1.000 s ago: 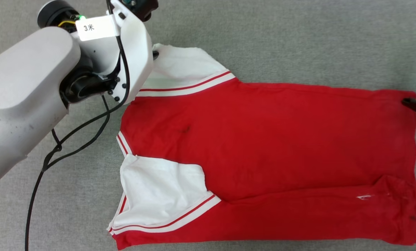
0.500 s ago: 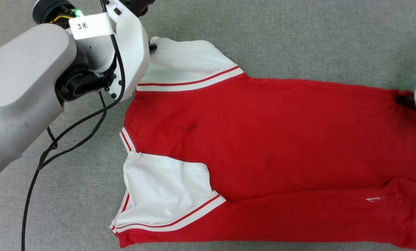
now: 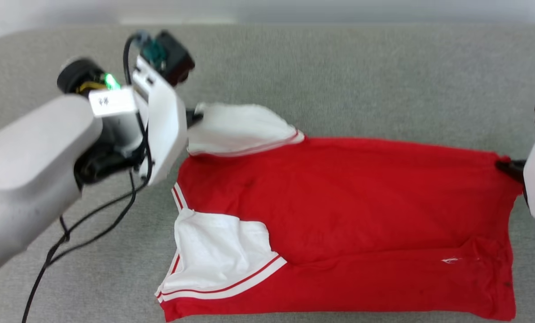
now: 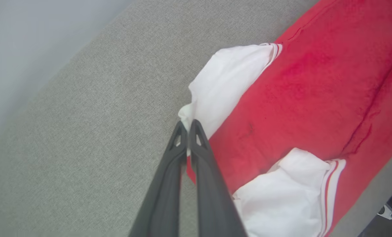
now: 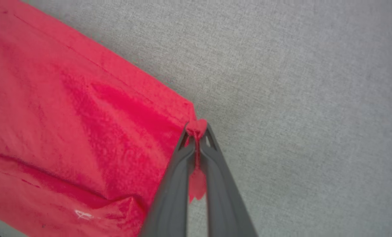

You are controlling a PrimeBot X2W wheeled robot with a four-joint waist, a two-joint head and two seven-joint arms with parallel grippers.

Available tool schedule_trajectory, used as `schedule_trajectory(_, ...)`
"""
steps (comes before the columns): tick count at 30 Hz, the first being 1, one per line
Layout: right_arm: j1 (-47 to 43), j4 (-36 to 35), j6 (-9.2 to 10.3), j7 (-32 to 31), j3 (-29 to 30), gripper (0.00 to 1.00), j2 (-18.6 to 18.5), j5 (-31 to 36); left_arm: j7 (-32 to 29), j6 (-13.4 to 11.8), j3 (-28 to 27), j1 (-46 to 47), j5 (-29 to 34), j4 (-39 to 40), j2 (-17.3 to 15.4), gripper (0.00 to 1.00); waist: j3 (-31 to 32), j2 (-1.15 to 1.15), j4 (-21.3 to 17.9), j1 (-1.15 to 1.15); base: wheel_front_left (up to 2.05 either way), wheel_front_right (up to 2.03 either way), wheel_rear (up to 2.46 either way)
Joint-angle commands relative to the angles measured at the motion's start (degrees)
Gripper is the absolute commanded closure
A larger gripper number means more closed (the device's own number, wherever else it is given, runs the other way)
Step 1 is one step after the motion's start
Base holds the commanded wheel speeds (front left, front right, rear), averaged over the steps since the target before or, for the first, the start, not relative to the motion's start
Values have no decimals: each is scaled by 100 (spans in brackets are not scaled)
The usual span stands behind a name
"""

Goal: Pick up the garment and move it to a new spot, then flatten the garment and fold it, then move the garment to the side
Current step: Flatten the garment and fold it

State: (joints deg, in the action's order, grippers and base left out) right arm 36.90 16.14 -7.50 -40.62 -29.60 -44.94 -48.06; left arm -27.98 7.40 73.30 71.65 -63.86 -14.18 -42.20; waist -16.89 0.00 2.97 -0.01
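Left pincer (image 4: pixel 186 126) and right pincer (image 5: pixel 196 129): raise level and at one pace, keeping the far edge of the garment (image 3: pixel 339 202) taut, probably to carry it over without bunching. Both clamped tight, left on the white sleeve tip, right on a red hem corner. Spread across the middle of the bench (image 3: pixel 339 80), sleeves toward the left edge, hem toward the right.

left pincer (image 4: pixel 186 126) clamping garment (image 4: pixel 298 92) sleeve (image 4: pixel 222 82), grey surface (image 4: pixel 84 131)
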Motion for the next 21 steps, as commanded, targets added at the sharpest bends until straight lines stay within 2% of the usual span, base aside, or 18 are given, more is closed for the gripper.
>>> schedule_trajectory(1, -89, -31, 2, 69, 11, 100, -30, -31, 42, -3, 6, -119, -11, 44, -42, 100, 254, 0, 19, 1, 0, 0, 0)
schedule_trajectory(7, -863, -289, 2, 449, 37, 100, -222, -120, 193, -12, 10, -919, 14, 513, -402, 100, 714, 0, 51, 1, 0, 0, 0)
schedule_trajectory(10, -1274, -390, 2, 601, 72, 100, -268, -131, 226, -98, 8, -1369, 35, 743, -541, 100, 884, 0, 77, 1, 0, 0, 0)
schedule_trajectory(16, -2064, -545, 2, 854, 172, 100, -209, -201, 200, -274, 8, -2273, 36, 1111, -708, 100, 1045, 0, 147, 1, 0, 0, 0)
schedule_trajectory(21, -2517, -560, 2, 975, 198, 100, -130, -170, 284, -383, 8, -2882, 10, 1125, -735, 100, 971, 0, 140, 1, 0, 0, 0)
